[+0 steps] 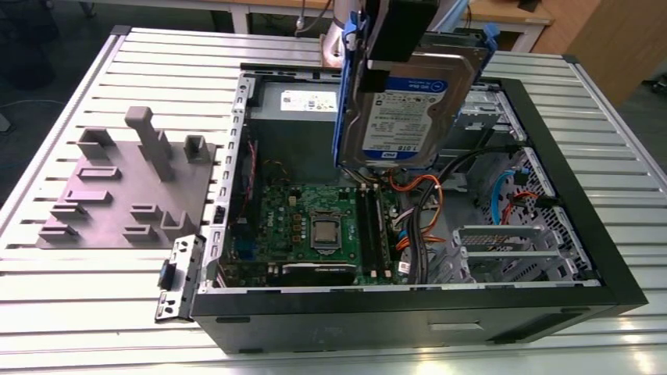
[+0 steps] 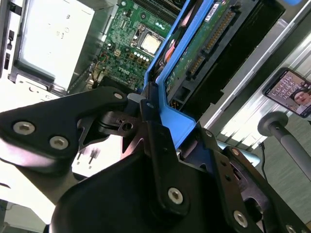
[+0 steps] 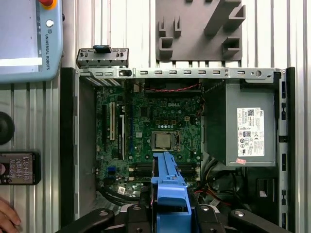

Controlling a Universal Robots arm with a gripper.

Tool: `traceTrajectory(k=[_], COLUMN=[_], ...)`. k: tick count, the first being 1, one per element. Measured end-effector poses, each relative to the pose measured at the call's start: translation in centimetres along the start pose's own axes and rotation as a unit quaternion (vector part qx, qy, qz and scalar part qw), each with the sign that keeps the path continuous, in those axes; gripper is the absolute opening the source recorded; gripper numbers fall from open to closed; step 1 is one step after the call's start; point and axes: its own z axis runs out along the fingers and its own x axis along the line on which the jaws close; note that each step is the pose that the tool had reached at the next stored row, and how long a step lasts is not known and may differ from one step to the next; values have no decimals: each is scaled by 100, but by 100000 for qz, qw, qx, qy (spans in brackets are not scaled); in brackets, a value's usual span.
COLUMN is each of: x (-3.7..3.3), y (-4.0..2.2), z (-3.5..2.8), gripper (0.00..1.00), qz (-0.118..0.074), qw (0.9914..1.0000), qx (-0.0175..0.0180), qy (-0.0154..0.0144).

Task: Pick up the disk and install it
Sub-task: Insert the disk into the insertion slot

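Clamping disk [image 1: 410, 105] by its blue rail [image 3: 169, 187]: gripper [image 2: 151, 114] | above open computer case [image 1: 417, 311] | disk's top hidden behind gripper

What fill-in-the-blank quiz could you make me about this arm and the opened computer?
1. The black gripper is shut on the flat silver-grey disk with ____ plastic side rails.
2. The disk hangs ____ the open black computer case.
3. Inside the case lies a ____ circuit board.
4. The grey plastic fixture rests on the slatted metal table at the exterior view's ____ of the case.
Missing words: blue; above; green; left.
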Motion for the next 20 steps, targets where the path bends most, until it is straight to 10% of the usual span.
traceTrajectory(k=[9,20], x=[3,2], y=[-132,-137], z=[-1,-1], gripper=[36,36], qz=[1,2], qw=[100000,100000], qx=[-2,1], qy=[8,9])
